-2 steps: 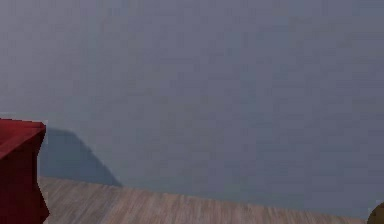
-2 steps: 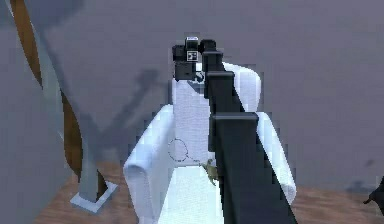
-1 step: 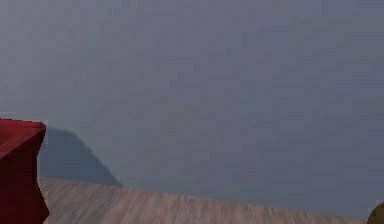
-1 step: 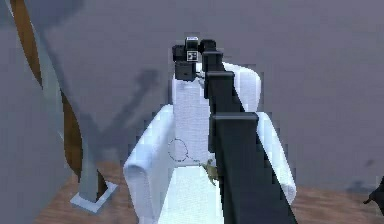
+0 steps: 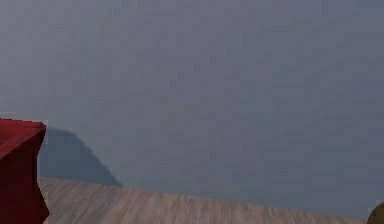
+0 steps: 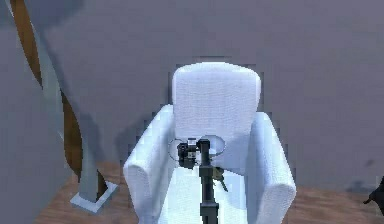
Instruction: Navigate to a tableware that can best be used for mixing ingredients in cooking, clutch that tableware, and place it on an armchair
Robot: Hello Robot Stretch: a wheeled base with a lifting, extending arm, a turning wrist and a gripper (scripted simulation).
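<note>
**Forward view.** A blue-grey wall (image 5: 200, 80) takes up most of the scene. A strip of wooden floor (image 5: 150, 205) runs along the near edge. A dark red block (image 5: 18, 170), likely furniture, stands at the left edge on the floor. A small dark brown item (image 5: 377, 213) sits in the near right corner; its type cannot be told.

**Arm side view.** A pale armchair (image 6: 215, 95) stands at centre against the wall, facing the robot. The arm (image 6: 208, 195) rises from the near edge to the seat. The gripper (image 6: 186, 153) is at its far end, over the seat. A pale round shape (image 6: 214, 143), possibly the bowl, lies at the seat around the gripper. Whether the gripper holds anything cannot be told. The state of the fingers cannot be told. A brown curved stand (image 6: 68, 130) on a pale base (image 6: 95, 195) stands left of the armchair. A dark item (image 6: 378, 190) shows at the right edge.
</note>
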